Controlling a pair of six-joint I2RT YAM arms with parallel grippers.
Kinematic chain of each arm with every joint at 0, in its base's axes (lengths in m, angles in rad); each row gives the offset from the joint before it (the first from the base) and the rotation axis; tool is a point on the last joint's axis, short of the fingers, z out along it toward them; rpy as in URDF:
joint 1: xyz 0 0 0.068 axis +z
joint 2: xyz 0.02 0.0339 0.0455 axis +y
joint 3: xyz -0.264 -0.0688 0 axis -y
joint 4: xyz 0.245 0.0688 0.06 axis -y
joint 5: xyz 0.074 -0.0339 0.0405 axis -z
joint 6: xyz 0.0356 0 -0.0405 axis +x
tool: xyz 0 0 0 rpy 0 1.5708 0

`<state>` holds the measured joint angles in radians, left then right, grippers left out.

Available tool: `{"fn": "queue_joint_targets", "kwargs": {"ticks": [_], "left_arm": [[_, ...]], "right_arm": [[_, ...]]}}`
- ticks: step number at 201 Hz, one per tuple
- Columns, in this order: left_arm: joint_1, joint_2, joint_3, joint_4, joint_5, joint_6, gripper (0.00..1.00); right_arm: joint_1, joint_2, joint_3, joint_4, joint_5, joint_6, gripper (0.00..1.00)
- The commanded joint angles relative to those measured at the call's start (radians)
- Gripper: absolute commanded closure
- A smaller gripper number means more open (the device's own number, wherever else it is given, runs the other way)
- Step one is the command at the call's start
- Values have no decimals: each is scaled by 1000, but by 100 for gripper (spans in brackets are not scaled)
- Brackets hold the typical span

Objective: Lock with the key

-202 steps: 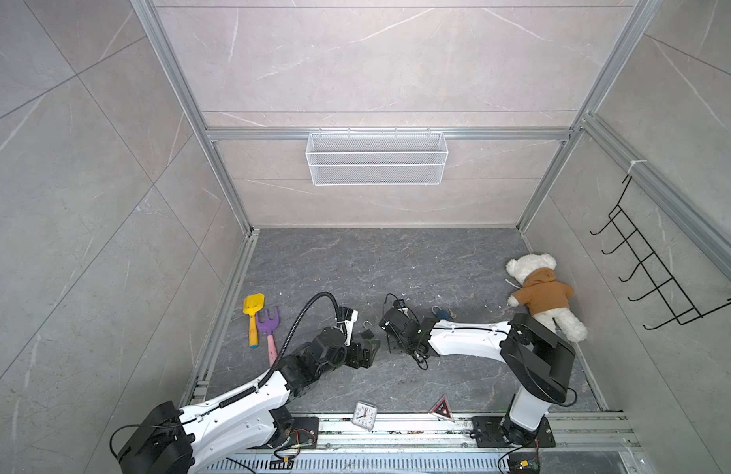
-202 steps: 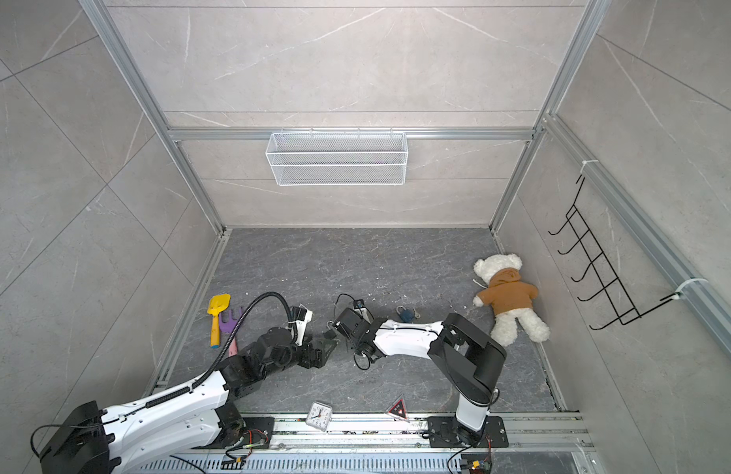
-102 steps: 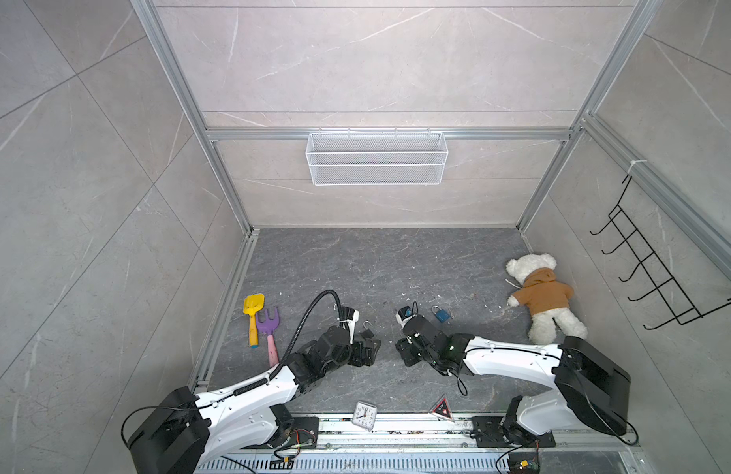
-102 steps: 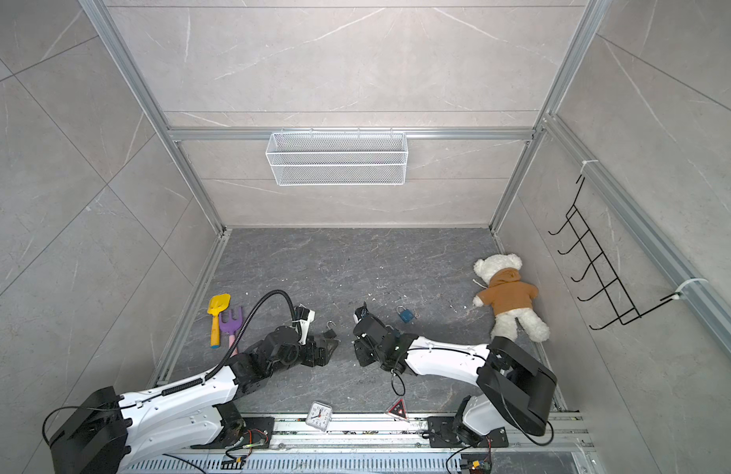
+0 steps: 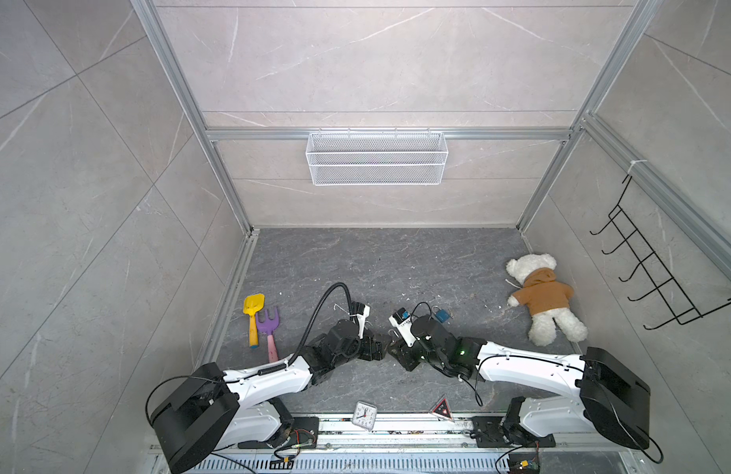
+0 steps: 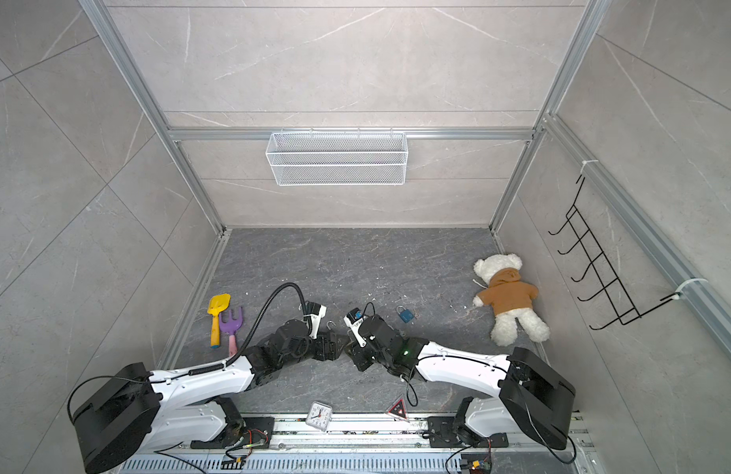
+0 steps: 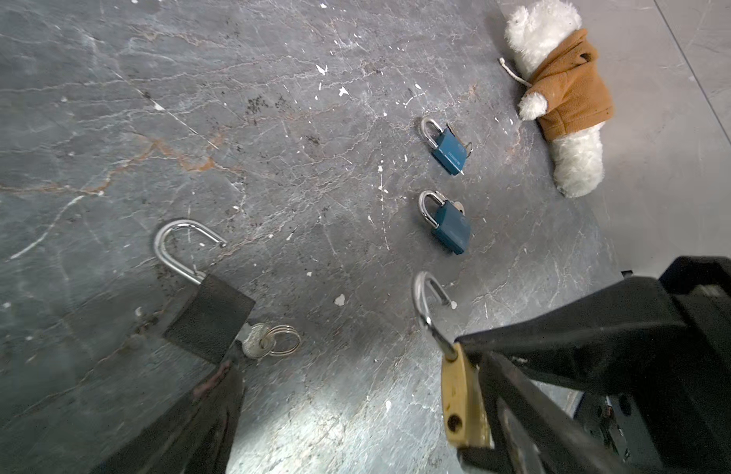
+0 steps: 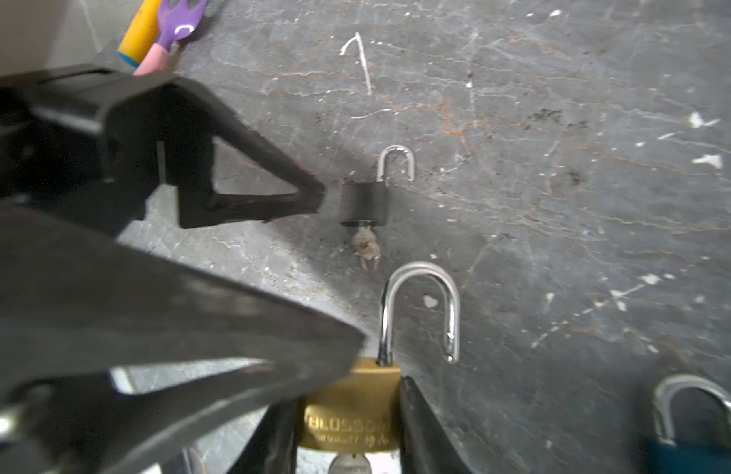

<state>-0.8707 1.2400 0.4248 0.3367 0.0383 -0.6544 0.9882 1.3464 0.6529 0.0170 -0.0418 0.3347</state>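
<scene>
Down near the front of the grey floor (image 7: 273, 123), the two arms meet nose to nose. The right gripper (image 8: 347, 404) is clamped on the body of a brass padlock (image 7: 464, 402), with the open shackle (image 8: 417, 287) pointing away from it. I take that as a way to steady the padlock for the other arm. A key (image 8: 350, 463) seems to sit in its underside, though that corner is blurred. The left gripper (image 7: 351, 369) hangs with its jaws spread wide and empty. One finger is just beside the brass padlock, the other close beside a black padlock (image 7: 210, 316) lying on the floor with a ringed key (image 7: 255, 344) in it. Two blue padlocks (image 7: 450, 149) lie farther off, shackles shut. Locking is not yet done: the brass shackle needs pressing home.
</scene>
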Motion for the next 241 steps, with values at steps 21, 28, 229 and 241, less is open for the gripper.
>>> {"fn": "queue_joint_targets", "kwargs": {"ticks": [21,28,229,241], "left_arm": [[-2,69,56,115,70,-28,16],[-2,77,59,122,78,-29,19],[-2,173,78,205,175,-56,100],[-3,173,74,209,174,-58,100]], "right_arm": [[33,-24,16,18,3,-33,100],[35,-29,16,18,8,-34,100],[43,-44,28,7,83,-56,100],[43,-46,28,9,102,-53,100]]}}
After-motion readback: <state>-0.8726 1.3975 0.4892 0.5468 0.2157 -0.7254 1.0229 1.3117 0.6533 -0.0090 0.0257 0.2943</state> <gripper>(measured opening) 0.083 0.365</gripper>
